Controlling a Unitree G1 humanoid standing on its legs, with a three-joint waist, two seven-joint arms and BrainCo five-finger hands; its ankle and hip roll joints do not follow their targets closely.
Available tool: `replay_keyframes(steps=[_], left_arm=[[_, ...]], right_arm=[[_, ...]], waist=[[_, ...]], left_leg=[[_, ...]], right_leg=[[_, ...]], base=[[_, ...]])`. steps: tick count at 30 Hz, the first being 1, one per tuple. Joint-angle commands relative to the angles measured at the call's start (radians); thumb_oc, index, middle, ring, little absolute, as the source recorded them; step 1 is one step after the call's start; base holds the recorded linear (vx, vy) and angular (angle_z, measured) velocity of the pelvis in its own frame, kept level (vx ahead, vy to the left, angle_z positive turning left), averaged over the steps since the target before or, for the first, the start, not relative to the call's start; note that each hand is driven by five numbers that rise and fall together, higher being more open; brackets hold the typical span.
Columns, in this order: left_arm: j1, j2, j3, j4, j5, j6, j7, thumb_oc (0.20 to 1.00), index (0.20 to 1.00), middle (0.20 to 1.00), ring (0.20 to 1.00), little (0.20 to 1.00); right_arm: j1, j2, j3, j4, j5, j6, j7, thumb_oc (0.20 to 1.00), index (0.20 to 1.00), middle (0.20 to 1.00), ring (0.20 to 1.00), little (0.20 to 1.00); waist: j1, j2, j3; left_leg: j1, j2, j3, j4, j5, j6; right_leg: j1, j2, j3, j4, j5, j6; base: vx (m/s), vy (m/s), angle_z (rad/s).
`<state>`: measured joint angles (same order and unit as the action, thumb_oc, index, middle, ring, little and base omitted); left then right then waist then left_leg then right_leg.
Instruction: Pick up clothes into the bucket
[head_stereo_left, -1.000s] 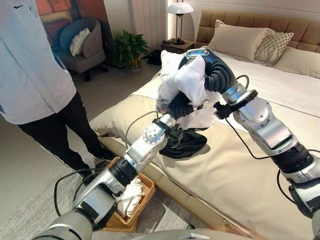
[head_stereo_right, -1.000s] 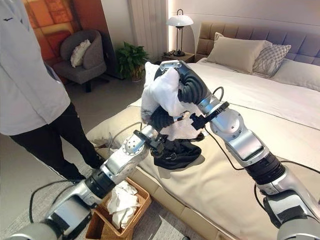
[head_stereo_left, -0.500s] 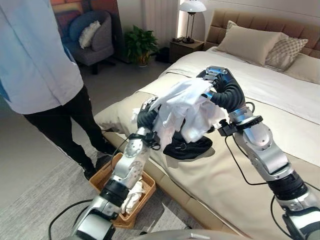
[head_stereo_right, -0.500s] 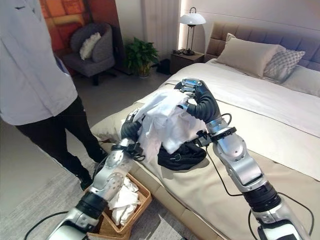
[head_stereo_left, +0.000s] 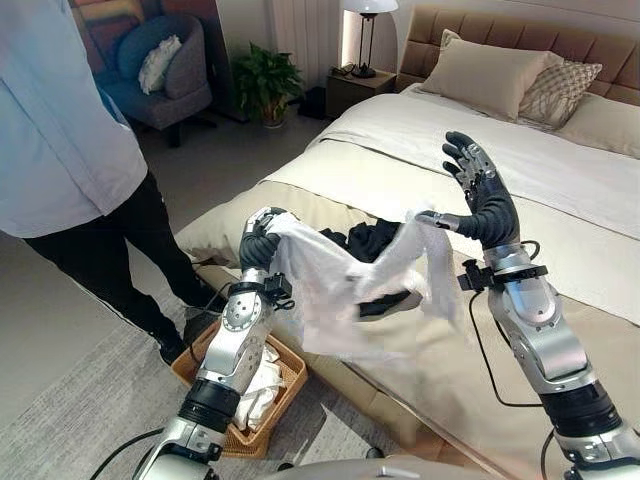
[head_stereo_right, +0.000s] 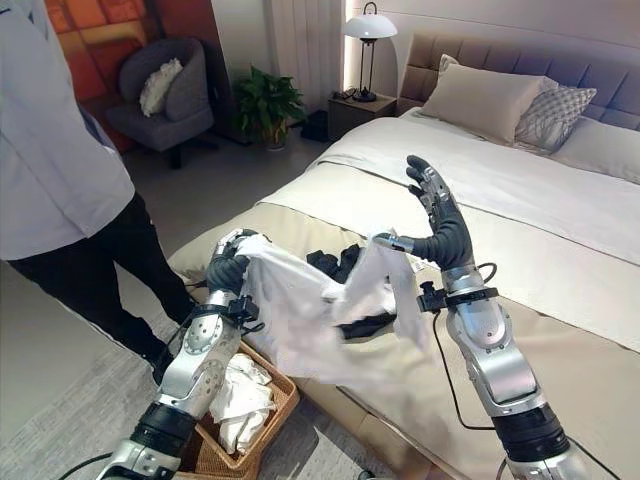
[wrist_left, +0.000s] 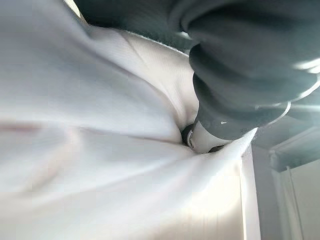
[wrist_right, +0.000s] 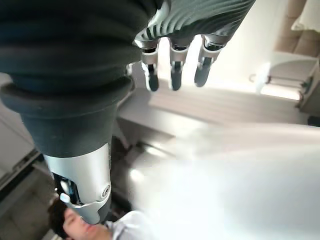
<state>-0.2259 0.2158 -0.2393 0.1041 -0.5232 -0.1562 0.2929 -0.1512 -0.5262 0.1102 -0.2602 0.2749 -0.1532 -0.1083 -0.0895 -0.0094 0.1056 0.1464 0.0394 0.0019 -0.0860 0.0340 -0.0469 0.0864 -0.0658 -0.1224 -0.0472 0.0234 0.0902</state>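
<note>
The left hand (head_stereo_left: 262, 232) grips a white shirt (head_stereo_left: 340, 290) at the bed (head_stereo_left: 480, 350) edge above the basket (head_stereo_left: 285, 385); the right hand (head_stereo_left: 475, 190) is spread wide.

Bright even room light, lit lamp (head_stereo_left: 362, 5) glowing by the bed, wrist views blurred, white cloth (wrist_right: 240, 180) glaring
</note>
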Motion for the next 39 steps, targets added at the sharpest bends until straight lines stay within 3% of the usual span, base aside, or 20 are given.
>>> replay_keyframes(steps=[1,18,19,21,27,29,30,33,34,39], left_arm=[[-0.053,0.024,0.06,-0.027,0.048,-0.088,-0.005,0.2,0.2,0.2,0.2,0.2],[-0.068,0.109,0.242,-0.13,0.042,-0.149,-0.004,0.2,0.2,0.2,0.2,0.2],[-0.094,0.159,0.281,-0.148,0.052,-0.161,0.005,0.2,0.2,0.2,0.2,0.2],[-0.094,0.16,0.281,-0.147,0.052,-0.162,0.005,0.2,0.2,0.2,0.2,0.2],[-0.153,0.299,0.372,-0.163,0.07,-0.202,0.05,0.2,0.2,0.2,0.2,0.2],[-0.154,0.335,0.382,-0.169,0.047,-0.212,0.038,0.2,0.2,0.2,0.2,0.2],[-0.153,0.4,0.385,-0.169,0.014,-0.212,0.005,0.2,0.2,0.2,0.2,0.2],[-0.153,0.436,0.393,-0.161,-0.02,-0.22,-0.01,0.2,0.2,0.2,0.2,0.2],[-0.16,0.489,0.402,-0.145,-0.012,-0.223,-0.008,0.2,0.2,0.2,0.2,0.2],[-0.147,0.559,0.426,-0.129,-0.01,-0.233,-0.004,0.2,0.2,0.2,0.2,0.2]], right_arm=[[0.023,0.032,-0.054,-0.014,0.014,-0.052,0.02,1.0,1.0,1.0,1.0,1.0],[0.155,0.07,-0.139,0.112,-0.016,-0.032,0.06,1.0,1.0,1.0,1.0,1.0],[0.175,0.071,-0.138,0.147,-0.025,-0.024,0.065,1.0,1.0,1.0,1.0,1.0],[0.173,0.072,-0.137,0.148,-0.025,-0.025,0.065,1.0,1.0,1.0,1.0,1.0],[0.254,0.108,-0.119,0.278,-0.083,-0.006,0.079,1.0,1.0,1.0,1.0,1.0],[0.275,0.124,-0.114,0.317,-0.08,-0.001,0.08,1.0,1.0,1.0,1.0,1.0],[0.294,0.147,-0.104,0.364,-0.066,0.002,0.083,1.0,1.0,1.0,1.0,1.0],[0.302,0.158,-0.089,0.384,-0.073,0.004,0.095,1.0,1.0,1.0,1.0,1.0],[0.307,0.163,-0.08,0.406,-0.086,0.002,0.098,1.0,1.0,1.0,1.0,1.0],[0.313,0.164,-0.07,0.445,-0.098,-0.001,0.097,1.0,1.0,1.0,1.0,1.0]], waist=[[0.014,-0.056,-0.045],[0.01,-0.048,-0.042],[0.012,-0.044,-0.04],[0.011,-0.045,-0.039],[0.013,-0.034,-0.028],[0.014,-0.029,-0.025],[0.015,-0.023,-0.024],[0.015,-0.021,-0.022],[0.016,-0.017,-0.019],[0.019,-0.014,-0.011]], left_leg=[[-0.043,-0.025,-0.036,0.102,-0.099,0.017],[-0.04,-0.031,-0.043,0.097,-0.105,0.019],[-0.041,-0.032,-0.045,0.097,-0.106,0.018],[-0.041,-0.032,-0.045,0.097,-0.106,0.018],[-0.049,-0.035,-0.052,0.103,-0.105,0.015],[-0.052,-0.035,-0.054,0.105,-0.104,0.014],[-0.055,-0.035,-0.057,0.106,-0.103,0.014],[-0.057,-0.036,-0.057,0.109,-0.104,0.013],[-0.058,-0.038,-0.059,0.112,-0.105,0.012],[-0.062,-0.04,-0.062,0.12,-0.106,0.011]], right_leg=[[-0.033,-0.085,-0.041,0.118,-0.048,0.044],[-0.03,-0.09,-0.041,0.125,-0.058,0.047],[-0.031,-0.091,-0.042,0.125,-0.059,0.047],[-0.03,-0.091,-0.042,0.125,-0.059,0.047],[-0.03,-0.091,-0.049,0.124,-0.061,0.048],[-0.031,-0.091,-0.051,0.122,-0.059,0.048],[-0.031,-0.093,-0.053,0.119,-0.057,0.05],[-0.031,-0.094,-0.053,0.116,-0.056,0.052],[-0.03,-0.094,-0.053,0.114,-0.056,0.052],[-0.03,-0.096,-0.051,0.116,-0.055,0.052]], base=[[0.0,0.0,0.0],[0.0,0.0,0.0],[0.0,0.0,0.0],[0.0,0.0,0.0],[0.0,0.0,0.0],[0.0,0.0,0.0],[0.0,0.0,0.0],[0.0,0.0,0.0],[0.0,0.0,0.0],[0.0,0.0,0.0]])
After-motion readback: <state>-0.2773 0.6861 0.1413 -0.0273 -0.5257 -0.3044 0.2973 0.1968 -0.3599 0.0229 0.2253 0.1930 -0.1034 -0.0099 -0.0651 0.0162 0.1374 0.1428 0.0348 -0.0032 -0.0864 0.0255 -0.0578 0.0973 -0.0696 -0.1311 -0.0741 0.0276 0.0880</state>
